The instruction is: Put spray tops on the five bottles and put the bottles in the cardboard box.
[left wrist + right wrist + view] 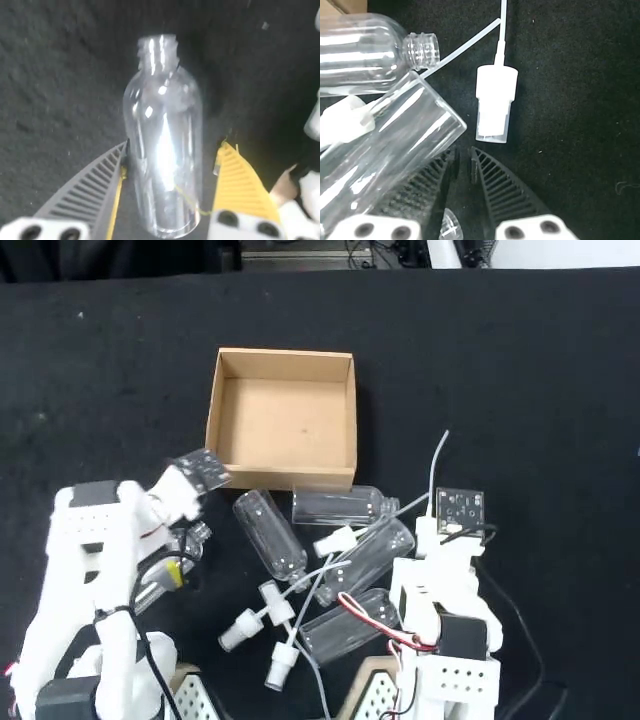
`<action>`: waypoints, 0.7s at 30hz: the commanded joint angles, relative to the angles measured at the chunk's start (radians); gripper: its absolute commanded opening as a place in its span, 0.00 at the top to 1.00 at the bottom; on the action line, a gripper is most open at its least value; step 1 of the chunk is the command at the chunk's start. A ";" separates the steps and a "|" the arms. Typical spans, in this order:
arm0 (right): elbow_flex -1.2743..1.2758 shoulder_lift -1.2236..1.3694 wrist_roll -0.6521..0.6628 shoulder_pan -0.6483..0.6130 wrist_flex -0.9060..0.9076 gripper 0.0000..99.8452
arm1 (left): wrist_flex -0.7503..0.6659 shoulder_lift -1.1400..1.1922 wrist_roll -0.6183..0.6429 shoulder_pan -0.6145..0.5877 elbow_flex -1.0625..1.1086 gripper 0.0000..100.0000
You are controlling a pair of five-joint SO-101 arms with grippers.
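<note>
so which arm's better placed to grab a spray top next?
Right. A spray top lies just ahead of the right gripper, whose jaws look shut and would need opening. The left gripper sits open around a bottle, likely better holding that.

No readable text, number or sign noted. Box [285,477], bottles [340,506], spray tops [336,540]: plain, no legible marks.
</note>
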 commanded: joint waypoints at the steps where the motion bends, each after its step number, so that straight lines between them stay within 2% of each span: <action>1: -0.002 -0.096 -0.005 0.018 0.006 0.99 | -0.078 0.018 0.129 0.044 -0.053 0.74; 9: -0.002 -0.096 -0.005 0.018 0.006 0.99 | -0.120 0.245 0.173 0.004 -0.105 0.74; 17: -0.002 -0.096 -0.005 0.018 0.006 0.99 | -0.138 0.278 0.166 -0.002 -0.110 0.75; 21: -0.002 -0.096 -0.005 0.018 0.006 0.99 | -0.138 0.275 0.166 -0.031 -0.111 0.84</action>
